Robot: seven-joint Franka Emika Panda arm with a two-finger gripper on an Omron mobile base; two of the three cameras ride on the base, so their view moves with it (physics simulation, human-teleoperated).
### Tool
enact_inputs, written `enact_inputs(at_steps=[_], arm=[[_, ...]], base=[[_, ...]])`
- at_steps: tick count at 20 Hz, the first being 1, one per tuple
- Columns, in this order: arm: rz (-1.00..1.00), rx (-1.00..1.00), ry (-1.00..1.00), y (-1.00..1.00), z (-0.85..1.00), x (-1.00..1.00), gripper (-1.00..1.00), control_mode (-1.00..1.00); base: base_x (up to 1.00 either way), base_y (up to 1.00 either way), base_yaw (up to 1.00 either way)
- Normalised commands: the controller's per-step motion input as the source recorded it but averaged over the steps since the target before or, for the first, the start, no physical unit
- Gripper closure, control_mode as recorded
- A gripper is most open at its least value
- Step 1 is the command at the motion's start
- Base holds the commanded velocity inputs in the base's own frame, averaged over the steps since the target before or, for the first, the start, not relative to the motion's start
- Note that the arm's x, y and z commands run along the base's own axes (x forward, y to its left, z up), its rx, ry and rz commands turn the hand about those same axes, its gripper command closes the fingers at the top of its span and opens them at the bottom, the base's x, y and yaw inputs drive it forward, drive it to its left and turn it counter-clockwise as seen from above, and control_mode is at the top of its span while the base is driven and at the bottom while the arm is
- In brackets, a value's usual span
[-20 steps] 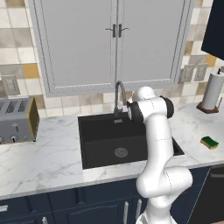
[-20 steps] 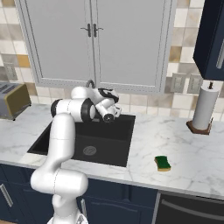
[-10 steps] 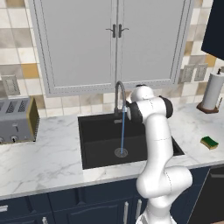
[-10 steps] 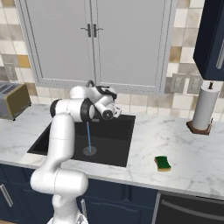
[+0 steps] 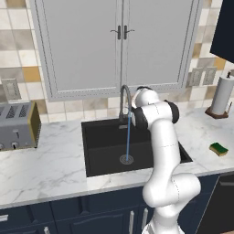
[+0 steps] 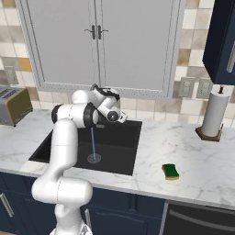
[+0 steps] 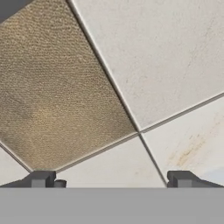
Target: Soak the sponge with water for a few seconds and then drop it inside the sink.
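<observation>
Landmark: sink (image 5: pixel 105 137).

Table (image 6: pixel 202 172): white marble, sink is cut into it. Toaster (image 5: pixel 17 125) sits well off to one side of the sink, not involved.

Sink: empty black basin, nothing in it yet.

Water (image 5: pixel 128 137): running, thin stream from the faucet (image 5: pixel 123 98) straight down onto the drain (image 5: pixel 126 159). Soak point is ready.

Sponge (image 6: pixel 171 171): flat on the table, well apart from the sink on the paper-towel side, near the front edge. Dry and untouched, I judge.

My tool (image 7: pixel 111 179): up behind the sink by the faucet, fingers wide apart, holding nothing. It points at the backsplash tiles (image 7: pixel 166 65).

Hard to see: my own arm blocks the faucet base and handle in the right base view. Wrist hides the tool there too.
</observation>
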Motion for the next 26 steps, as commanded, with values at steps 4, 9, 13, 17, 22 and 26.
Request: enact_inputs(at_steps=[4,9,13,17,22,26], arm=[[0.0,0.09,-0.02,-0.39,0.0,0.0,-1.0,-1.0],[0.0,0.14,-0.05,-0.38,0.0,0.0,-1.0,-1.0],[-0.01,0.15,-0.05,-0.39,0.0,0.0,-1.0,-1.0],[-0.02,0.12,-0.02,-0.38,0.11,0.0,-1.0,-1.0],[-0.02,0.1,0.0,-0.33,0.35,0.0,-1.0,-1.0],[-0.03,0.11,0.0,-0.28,0.54,0.0,-1.0,-1.0]], base=[[0.0,0.0,0.0],[0.0,0.0,0.0],[0.0,0.0,0.0],[0.0,0.0,0.0],[0.0,0.0,0.0],[0.0,0.0,0.0]])
